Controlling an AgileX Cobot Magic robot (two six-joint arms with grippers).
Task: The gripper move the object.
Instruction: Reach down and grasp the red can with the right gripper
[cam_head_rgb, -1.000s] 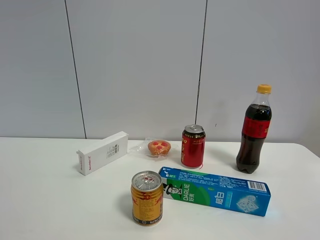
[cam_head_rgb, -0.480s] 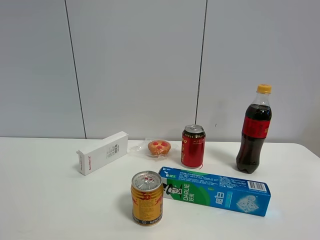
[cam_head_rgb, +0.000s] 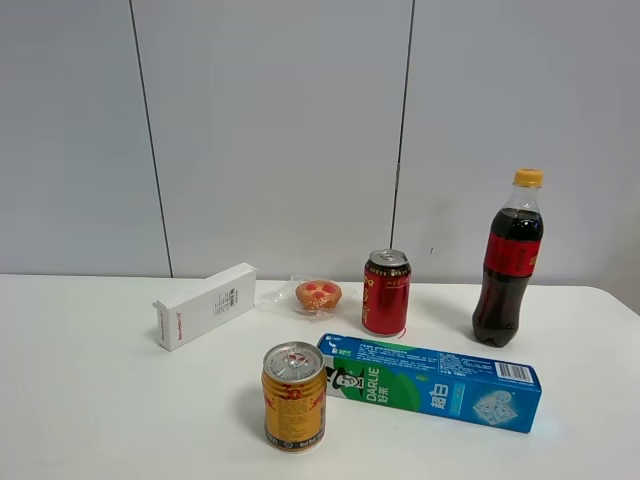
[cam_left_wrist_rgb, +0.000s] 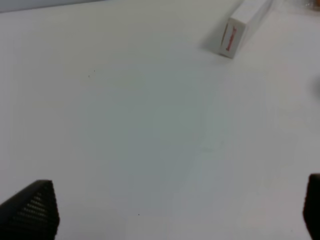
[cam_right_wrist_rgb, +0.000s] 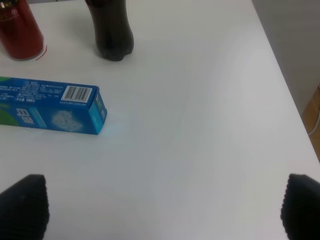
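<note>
Showing no change from a second ago, the desk (cam_head_rgb: 80, 400) carries the toothpaste box (cam_head_rgb: 430, 382), the cola bottle (cam_head_rgb: 508, 262) and, upright just behind the box, the red can (cam_head_rgb: 386, 292). The left hand (cam_left_wrist_rgb: 170, 210) and the right hand (cam_right_wrist_rgb: 160, 207) hover spread wide, well apart from the can, so the move looks unstarted.

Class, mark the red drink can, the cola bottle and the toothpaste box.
red drink can (cam_head_rgb: 386, 297): exterior high view, middle of its red side.
cola bottle (cam_head_rgb: 512, 255): exterior high view, red label.
toothpaste box (cam_head_rgb: 440, 390): exterior high view, blue front face.
</note>
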